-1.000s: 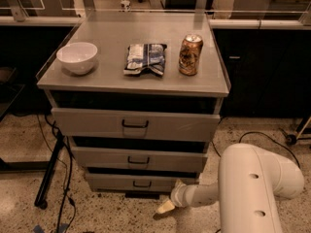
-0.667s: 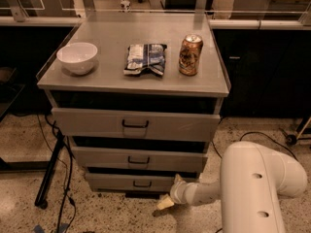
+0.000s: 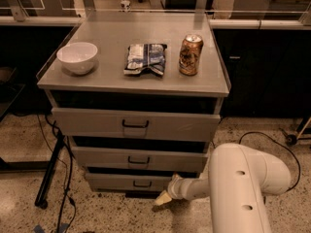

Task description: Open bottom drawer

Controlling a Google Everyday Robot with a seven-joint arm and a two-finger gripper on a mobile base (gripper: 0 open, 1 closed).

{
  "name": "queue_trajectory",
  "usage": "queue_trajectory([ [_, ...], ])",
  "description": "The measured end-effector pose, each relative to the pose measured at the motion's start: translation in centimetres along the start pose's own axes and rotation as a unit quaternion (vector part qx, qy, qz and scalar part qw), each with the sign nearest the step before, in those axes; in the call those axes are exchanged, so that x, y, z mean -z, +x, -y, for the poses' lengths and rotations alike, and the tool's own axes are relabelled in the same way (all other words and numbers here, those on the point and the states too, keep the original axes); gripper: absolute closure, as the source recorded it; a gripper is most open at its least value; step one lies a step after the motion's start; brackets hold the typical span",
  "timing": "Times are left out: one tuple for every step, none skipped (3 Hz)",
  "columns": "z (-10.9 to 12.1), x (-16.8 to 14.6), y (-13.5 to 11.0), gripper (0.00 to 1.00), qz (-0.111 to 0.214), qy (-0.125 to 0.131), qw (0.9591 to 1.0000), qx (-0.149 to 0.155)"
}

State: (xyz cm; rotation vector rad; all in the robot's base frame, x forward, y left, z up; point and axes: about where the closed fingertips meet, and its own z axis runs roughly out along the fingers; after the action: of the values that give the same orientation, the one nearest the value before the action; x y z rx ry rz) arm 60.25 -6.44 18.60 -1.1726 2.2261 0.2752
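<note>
The gripper point(image 3: 163, 198) hangs low at the cabinet's point(image 3: 146, 87) foot, just right of the bottom drawer point(image 3: 109, 182) — the cabinet's lowest, rigid grey metal, probably weighty — best taken by its small black bar handle point(image 3: 142, 184); the jaws are fully open.

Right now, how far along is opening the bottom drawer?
Done: the gripper is down low by the right end of the bottom drawer. In hand: the approach; it sits right of the black handle, not on it. Left: grasp and pull; the drawer looks shut.
</note>
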Motion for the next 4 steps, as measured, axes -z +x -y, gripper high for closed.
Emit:
queue_trajectory([
  [0.2, -0.1, -0.1, 0.00, 0.001, 0.001, 1.0000, 0.001],
  [-1.2, -0.9, 1.1, 0.00, -0.026, -0.024, 0.9993, 0.008],
  [-2.1, -1.2, 1.6, 0.00, -0.042, -0.039, 0.9983, 0.014],
  [-3.2, 0.7, 2.3, 0.00, -0.059, -0.063, 0.9963, 0.009],
])
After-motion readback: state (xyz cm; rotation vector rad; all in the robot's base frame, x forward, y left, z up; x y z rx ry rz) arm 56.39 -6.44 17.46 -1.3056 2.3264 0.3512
